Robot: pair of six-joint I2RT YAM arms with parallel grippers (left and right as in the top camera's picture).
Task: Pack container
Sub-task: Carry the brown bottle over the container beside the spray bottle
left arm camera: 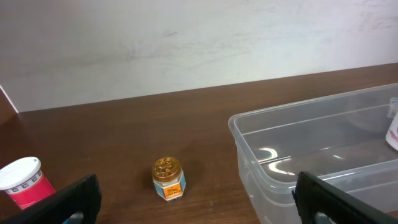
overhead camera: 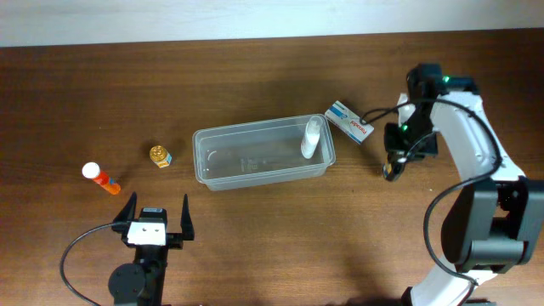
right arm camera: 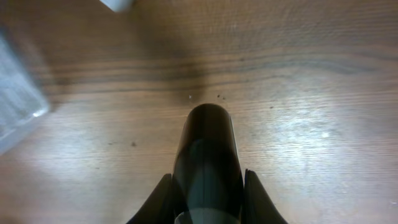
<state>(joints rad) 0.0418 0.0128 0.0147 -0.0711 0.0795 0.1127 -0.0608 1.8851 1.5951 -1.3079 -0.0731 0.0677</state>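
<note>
The container (overhead camera: 223,143) is a clear rectangular tub at mid-table, and a white bottle (overhead camera: 311,138) stands in its right end. My right gripper (overhead camera: 395,163) is right of the tub, low over the table and shut on a dark cylindrical bottle (right arm camera: 207,149) that points away from the camera between the fingers (right arm camera: 260,200). My left gripper (overhead camera: 157,218) rests open near the front left edge with nothing in it. In the left wrist view the tub's near corner (left arm camera: 249,146) lies to the right, ahead of the open left gripper (left arm camera: 196,211).
A white and blue box (overhead camera: 349,121) lies just right of the tub. A small gold-lidded jar (overhead camera: 160,156) (left arm camera: 168,179) and a red bottle with a white cap (overhead camera: 100,177) (left arm camera: 25,183) sit to the tub's left. The tub's corner (right arm camera: 18,99) shows left of the right gripper.
</note>
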